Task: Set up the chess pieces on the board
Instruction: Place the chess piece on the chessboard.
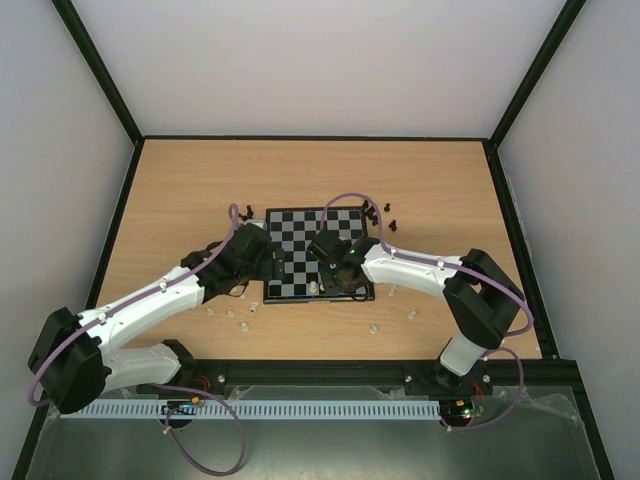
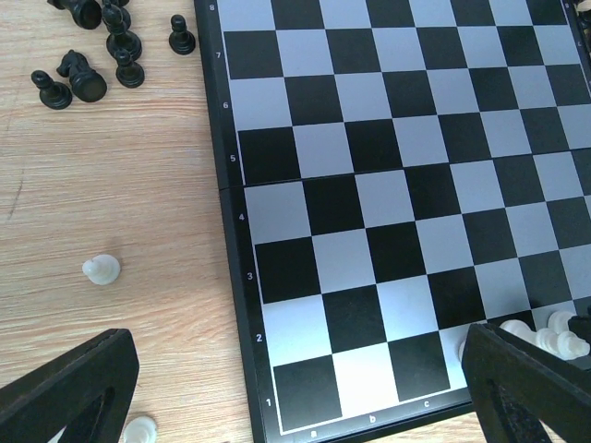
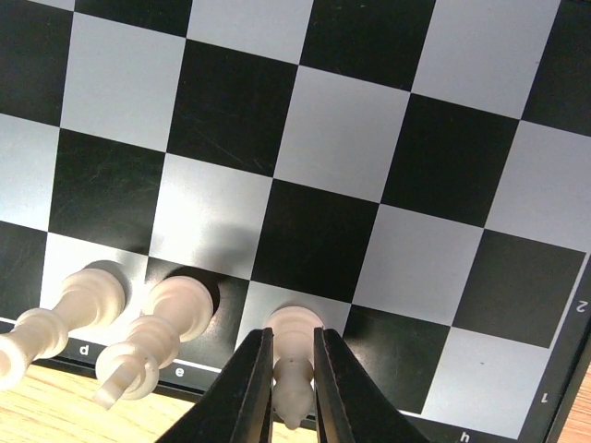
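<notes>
Between jaws of right gripper (image 3: 293, 334) — white piece (image 3: 295, 378)

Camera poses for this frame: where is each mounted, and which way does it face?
Top external: above and behind the robot, looking down on the table; left arm and right arm reach the board.
Left wrist: above the board's left edge, facing down; open left jaws at bottom corners.
Right wrist: low over the near row; right jaws clasp a white piece.
Shared: board in all three.

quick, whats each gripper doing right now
left gripper: open, holding nothing
right gripper: closed on a white chess piece
</notes>
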Motion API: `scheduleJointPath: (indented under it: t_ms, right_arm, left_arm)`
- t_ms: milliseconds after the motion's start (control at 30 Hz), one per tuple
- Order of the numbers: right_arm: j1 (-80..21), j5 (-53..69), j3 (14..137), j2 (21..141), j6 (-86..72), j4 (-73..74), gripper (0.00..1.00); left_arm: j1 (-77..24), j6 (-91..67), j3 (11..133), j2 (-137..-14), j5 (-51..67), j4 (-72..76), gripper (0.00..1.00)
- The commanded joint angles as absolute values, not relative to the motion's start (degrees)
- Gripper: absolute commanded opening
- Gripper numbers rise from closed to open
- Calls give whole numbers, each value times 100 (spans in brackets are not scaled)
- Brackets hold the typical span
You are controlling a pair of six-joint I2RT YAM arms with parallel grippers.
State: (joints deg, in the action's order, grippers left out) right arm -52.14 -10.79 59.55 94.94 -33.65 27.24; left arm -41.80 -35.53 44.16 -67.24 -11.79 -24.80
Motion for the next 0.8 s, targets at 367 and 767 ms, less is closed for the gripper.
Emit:
scheduleJointPath:
  t_ms: [367, 767]
  right_arm:
    - [-5254, -1055, 6047, 9413, -3348, 3098, 19]
    - [-5247, -1032, 6102, 9069, -3383, 3176, 30]
  left_arm:
    - [-4149, -3524, 4351, -6704, -1161, -2433, 99]
    - [-4148, -3538, 4385, -6646, -1143, -2442, 99]
